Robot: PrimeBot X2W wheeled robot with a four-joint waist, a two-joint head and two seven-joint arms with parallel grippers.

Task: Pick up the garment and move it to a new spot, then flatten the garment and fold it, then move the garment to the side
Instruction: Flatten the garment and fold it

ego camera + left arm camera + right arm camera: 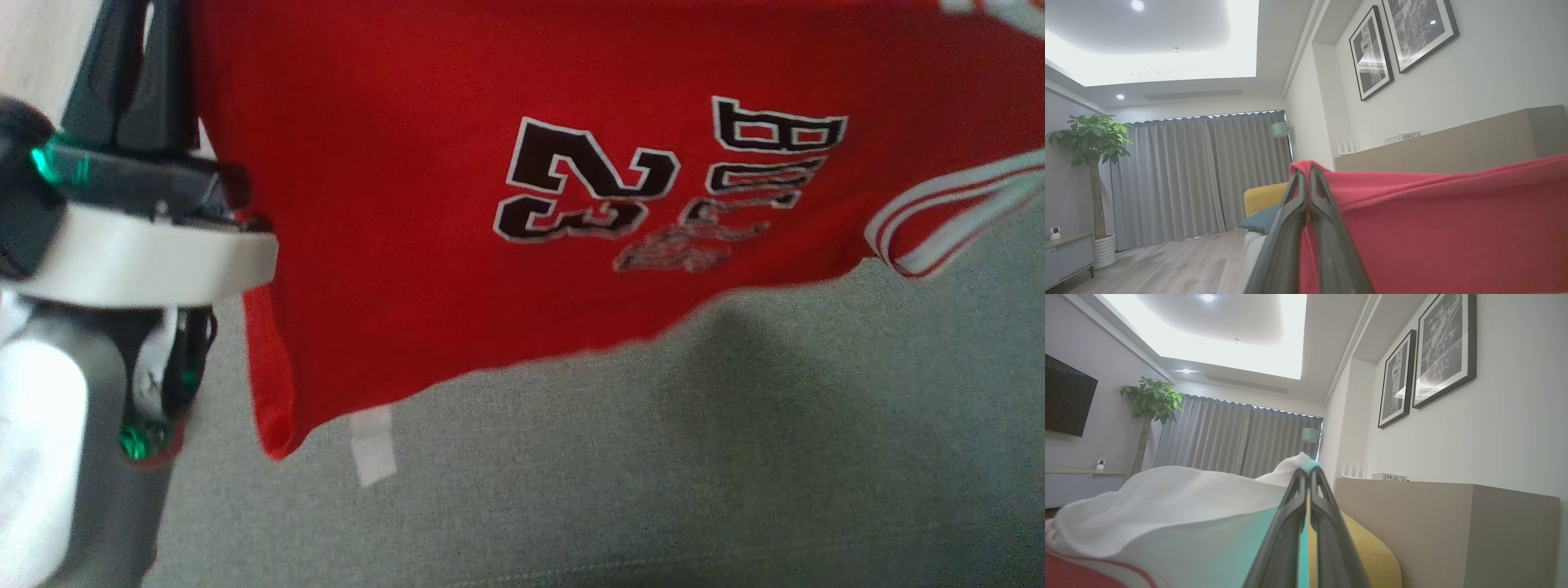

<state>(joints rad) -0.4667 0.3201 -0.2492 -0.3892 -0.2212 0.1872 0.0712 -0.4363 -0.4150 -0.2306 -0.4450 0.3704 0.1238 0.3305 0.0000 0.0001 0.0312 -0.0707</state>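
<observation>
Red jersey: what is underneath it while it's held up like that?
A grey fabric surface lies below the red jersey, darkened by its shadow. A white tag shows at its lower edge. Whatever sits beneath the rest of the jersey is covered.

This is a living room in a home. It has long grey curtains (1200,175), a tall green plant (1090,141) in a white pot (1106,250), a yellow sofa (1263,196) with a blue cushion (1259,220), and a wood floor (1167,265). Two framed pictures (1372,53) and a dark TV (1067,402) hang on the walls (1494,81).
</observation>
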